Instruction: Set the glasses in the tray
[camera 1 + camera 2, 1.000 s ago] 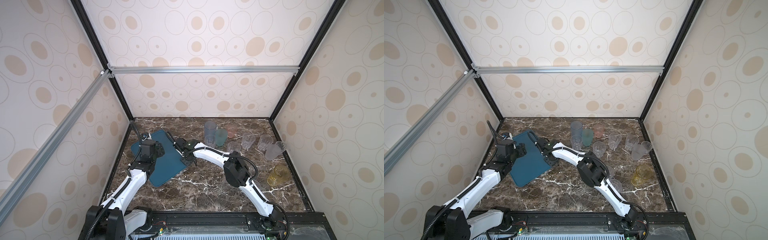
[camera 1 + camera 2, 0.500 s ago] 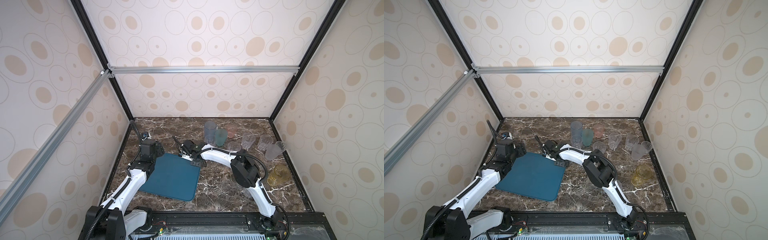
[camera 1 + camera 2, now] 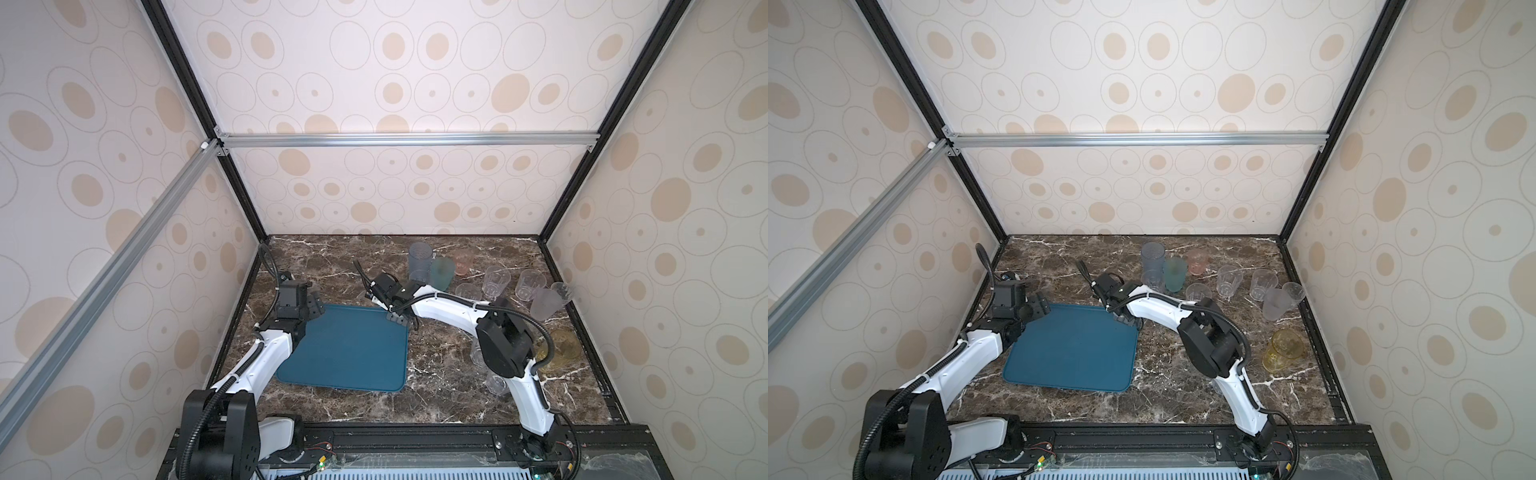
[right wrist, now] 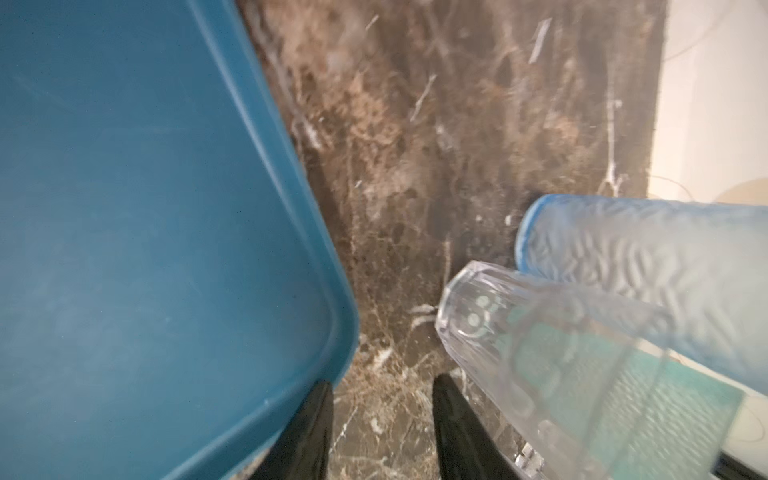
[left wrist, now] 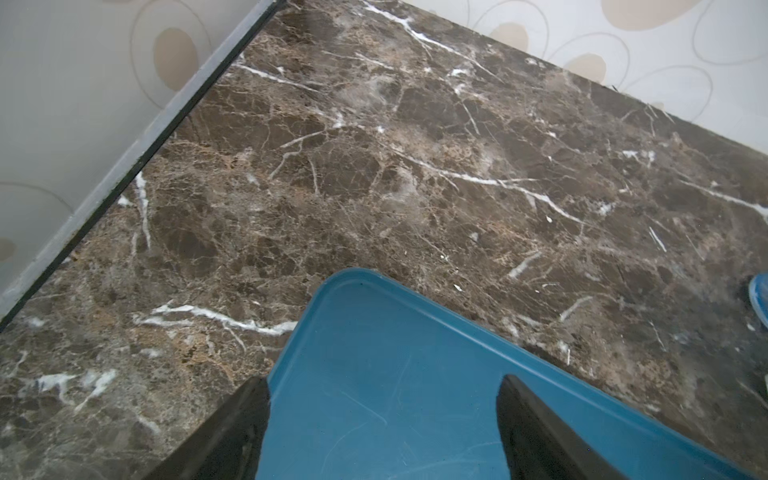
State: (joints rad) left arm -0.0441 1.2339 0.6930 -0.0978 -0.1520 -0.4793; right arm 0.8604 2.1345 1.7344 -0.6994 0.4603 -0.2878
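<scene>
The teal-blue tray (image 3: 345, 353) lies flat on the table (image 3: 449, 386). The left tool (image 5: 384, 380) hangs spread over its far left corner. The right tool (image 4: 382, 380), parted and empty, sits beside its far right corner. The glasses (image 3: 496, 281) are grouped on the table to its right.

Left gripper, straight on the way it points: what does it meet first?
Likely the flat teal-blue plastic tray: the left gripper angles down with open fingers framing its corner. Beyond lies brown marble tabletop; depth is unclear.
</scene>
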